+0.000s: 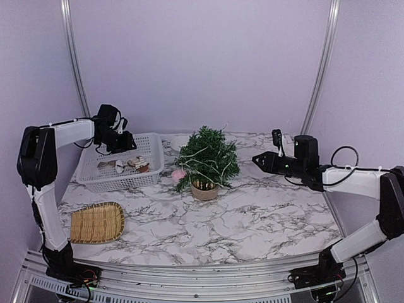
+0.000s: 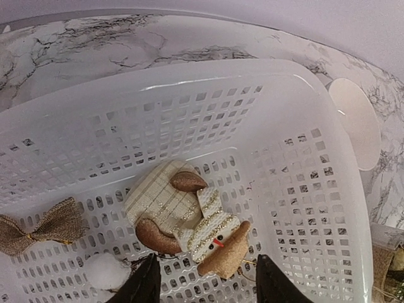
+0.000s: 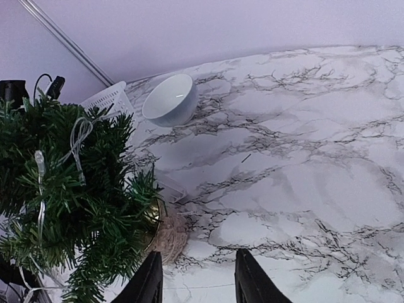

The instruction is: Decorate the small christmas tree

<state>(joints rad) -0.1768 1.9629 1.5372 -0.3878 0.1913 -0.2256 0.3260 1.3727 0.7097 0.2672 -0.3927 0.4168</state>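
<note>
One white-and-grey marbled tabletop [image 1: 265, 221]. Near its rear left corner, white perforated plastic basket [image 1: 120, 183]. Toward middle of tabletop, the small christmas tree [image 1: 207, 158], upright in tan woven pot [image 1: 204, 189]. Near front left corner, flat woven bamboo tray [image 1: 96, 223]. Left gripper [image 2: 207, 262] spread, empty, over basket's cream fabric snowman ornament [image 2: 189, 218]; right gripper [image 3: 199, 255] spread, empty, near tree.

The left arm [image 1: 49, 214] and right arm [image 1: 356, 182] match: white tubular links between bulky black joints, with black bases. Behind the right fingers [image 3: 150, 283], a thin black cable [image 1: 344, 148] loops over the black wrist. The left fingers [image 2: 146, 285], like the right, are 2 matte black blades, broad behind and narrowing toward the tips.
</note>
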